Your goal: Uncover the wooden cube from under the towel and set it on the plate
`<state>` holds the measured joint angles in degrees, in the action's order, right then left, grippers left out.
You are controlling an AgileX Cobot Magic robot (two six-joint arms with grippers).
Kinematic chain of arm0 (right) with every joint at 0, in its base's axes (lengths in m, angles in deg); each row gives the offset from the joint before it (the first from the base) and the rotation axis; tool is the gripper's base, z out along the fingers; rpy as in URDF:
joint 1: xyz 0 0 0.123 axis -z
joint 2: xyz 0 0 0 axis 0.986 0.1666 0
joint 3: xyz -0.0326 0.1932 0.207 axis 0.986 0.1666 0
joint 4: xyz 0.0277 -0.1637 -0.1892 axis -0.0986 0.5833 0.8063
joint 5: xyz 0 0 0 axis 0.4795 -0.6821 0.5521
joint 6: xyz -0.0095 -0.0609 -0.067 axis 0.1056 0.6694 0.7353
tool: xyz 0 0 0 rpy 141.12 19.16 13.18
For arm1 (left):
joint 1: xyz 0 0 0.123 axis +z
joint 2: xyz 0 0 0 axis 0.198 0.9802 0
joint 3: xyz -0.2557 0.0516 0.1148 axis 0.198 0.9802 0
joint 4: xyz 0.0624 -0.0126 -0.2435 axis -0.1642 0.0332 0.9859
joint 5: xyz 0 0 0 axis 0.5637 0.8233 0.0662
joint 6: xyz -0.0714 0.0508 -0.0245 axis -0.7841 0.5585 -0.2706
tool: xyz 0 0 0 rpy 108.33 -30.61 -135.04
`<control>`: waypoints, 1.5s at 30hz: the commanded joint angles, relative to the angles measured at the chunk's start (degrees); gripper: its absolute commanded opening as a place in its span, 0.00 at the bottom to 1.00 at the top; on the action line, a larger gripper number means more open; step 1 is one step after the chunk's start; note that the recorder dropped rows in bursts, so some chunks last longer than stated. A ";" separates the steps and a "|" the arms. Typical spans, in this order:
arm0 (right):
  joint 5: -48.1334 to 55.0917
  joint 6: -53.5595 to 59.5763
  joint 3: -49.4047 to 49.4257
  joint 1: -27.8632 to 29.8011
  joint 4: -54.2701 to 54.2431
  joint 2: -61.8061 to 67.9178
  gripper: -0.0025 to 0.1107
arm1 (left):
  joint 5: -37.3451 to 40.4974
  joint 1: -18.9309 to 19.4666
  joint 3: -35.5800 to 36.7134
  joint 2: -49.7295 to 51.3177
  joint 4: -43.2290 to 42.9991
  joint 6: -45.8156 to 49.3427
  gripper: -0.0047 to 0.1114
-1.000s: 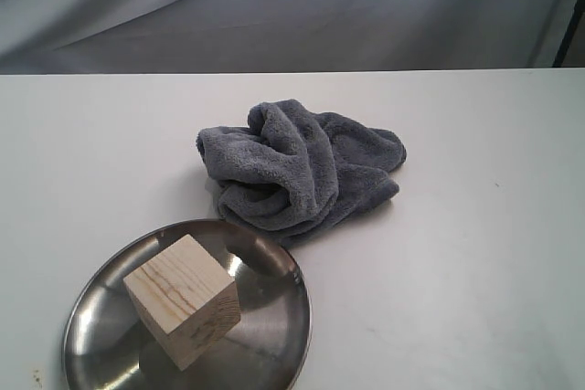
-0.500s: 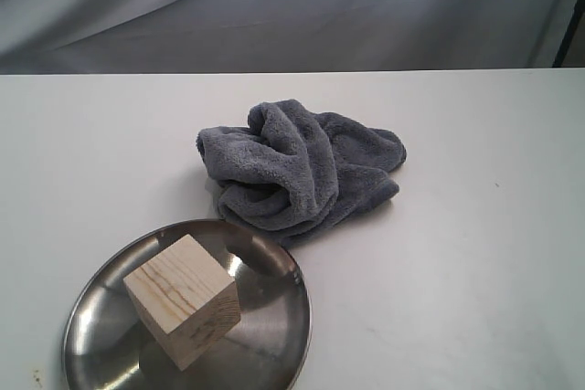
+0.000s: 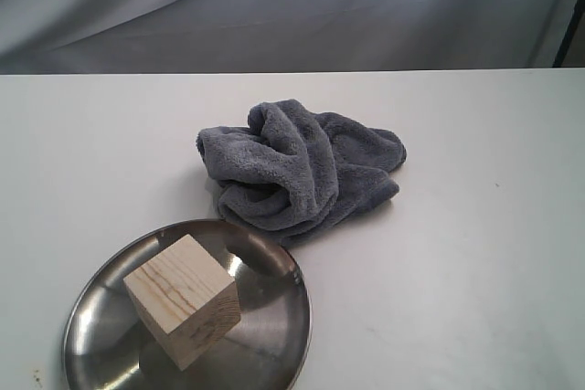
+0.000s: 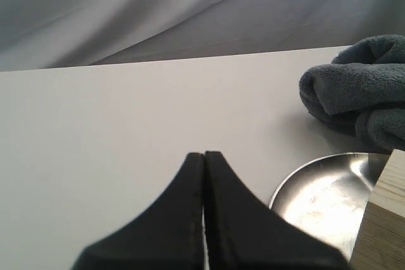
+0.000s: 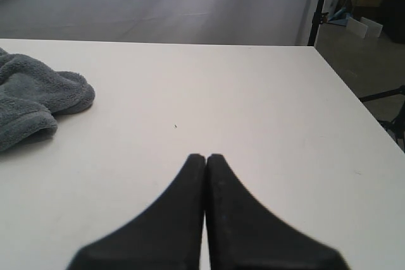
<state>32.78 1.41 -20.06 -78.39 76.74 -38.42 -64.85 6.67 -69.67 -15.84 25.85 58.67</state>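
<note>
white worktop [image 3: 475,226], with a grey draped backdrop [image 3: 274,6] behind.

item 1: wooden cube [image 3: 183,299]. sat uncovered inside the steel plate [image 3: 274,340], flat on one face, roughly mid-dish, one corner turned toward the exterior camera.

item 2: grey plush towel [image 3: 302,166]. lay bunched on the worktop just beyond the plate's far rim; whether its nearest fold touched the rim could not be told.

item 3: left end effector [image 4: 204,155]. fingers pressed together, nothing between them, held well above the worktop, to the left of the plate and cube.

item 4: right end effector [image 5: 205,156]. likewise pressed together and empty, over bare worktop, apart from the towel.

condition: task appeared complete.

hazards, as judged: the left arm was the likeliest source of trouble. a careless sweep toward the plate could clip the rim, skid the slick dish or tip the cube out. a snagged towel fold could also drag the plate.
</note>
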 commanded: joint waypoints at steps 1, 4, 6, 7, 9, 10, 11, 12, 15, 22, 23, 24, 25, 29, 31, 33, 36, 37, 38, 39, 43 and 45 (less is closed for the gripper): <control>-0.66 0.28 0.13 -0.25 -0.20 -0.38 0.02 | -0.06 0.18 0.28 -0.12 -0.18 0.24 0.04; -0.66 0.28 0.13 -0.25 -0.20 -0.38 0.02 | -0.07 0.18 0.28 -0.12 -0.18 -0.03 0.04; -0.66 0.28 0.13 -0.25 -0.20 -0.38 0.02 | -0.07 0.18 0.28 -0.12 -0.18 -0.83 0.04; -0.66 0.28 0.13 -0.25 -0.20 -0.38 0.02 | -0.07 0.18 0.28 -0.12 -0.18 -1.07 0.04; -0.66 0.28 0.13 -0.25 -0.20 -0.38 0.02 | -0.07 0.57 0.28 -0.12 -0.18 -1.20 0.04; -0.66 0.28 0.13 -0.25 -0.20 -0.38 0.02 | -0.07 1.29 0.28 -0.12 -0.18 -1.20 0.04; -0.66 0.28 0.13 -0.25 -0.20 -0.38 0.02 | -0.07 2.91 0.28 -0.12 -0.18 -1.60 0.04; -0.66 0.28 0.13 -0.25 -0.20 -0.38 0.02 | -0.07 3.64 0.28 -0.12 0.08 -1.72 0.04; -0.66 0.28 0.13 -0.25 -0.20 -0.38 0.02 | -0.07 4.45 0.28 -0.12 0.08 -1.72 0.04; -0.66 0.28 0.13 -0.25 -0.20 -0.38 0.02 | -0.07 4.44 0.28 -0.12 0.18 -1.48 0.04; -0.66 0.28 0.13 -0.25 -0.20 -0.38 0.02 | -0.07 4.44 0.28 -0.12 0.18 -1.48 0.04; -0.66 0.28 0.13 -0.25 -0.20 -0.38 0.02 | -0.07 4.44 0.28 -0.12 0.18 -1.48 0.04; -0.66 0.28 0.13 -0.25 -0.20 -0.38 0.02 | -0.07 4.44 0.28 -0.12 0.18 -1.48 0.04; -0.66 0.28 0.13 -0.25 -0.20 -0.38 0.02 | -0.07 4.44 0.28 -0.12 0.18 -1.48 0.04; -0.66 0.28 0.13 -0.25 -0.20 -0.38 0.02 | -0.07 4.44 0.28 -0.12 0.18 -1.48 0.04; -0.66 0.28 0.13 -0.25 -0.20 -0.38 0.02 | -0.07 4.44 0.28 -0.12 0.18 -1.48 0.04; -0.66 0.28 0.13 -0.25 -0.20 -0.38 0.02 | -0.07 4.44 0.28 -0.12 0.18 -1.48 0.04; -0.66 0.28 0.13 -0.25 -0.20 -0.38 0.02 | -0.07 4.44 0.28 -0.12 0.18 -1.48 0.04; -0.66 0.28 0.13 -0.25 -0.20 -0.38 0.02 | -0.07 4.44 0.28 -0.12 0.18 -1.48 0.04; -0.66 0.28 0.13 -0.25 -0.20 -0.38 0.02 | -0.07 4.44 0.28 -0.12 0.18 -1.48 0.04; -0.66 0.28 0.13 -0.25 -0.20 -0.38 0.02 | -0.07 4.44 0.28 -0.12 0.18 -1.48 0.04; -0.66 0.28 0.13 -0.25 -0.20 -0.38 0.02 | -0.07 4.44 0.28 -0.12 0.18 -1.48 0.04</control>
<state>32.78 1.41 -20.06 -78.39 76.74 -38.42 -64.73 11.00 -69.67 -15.84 25.85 57.57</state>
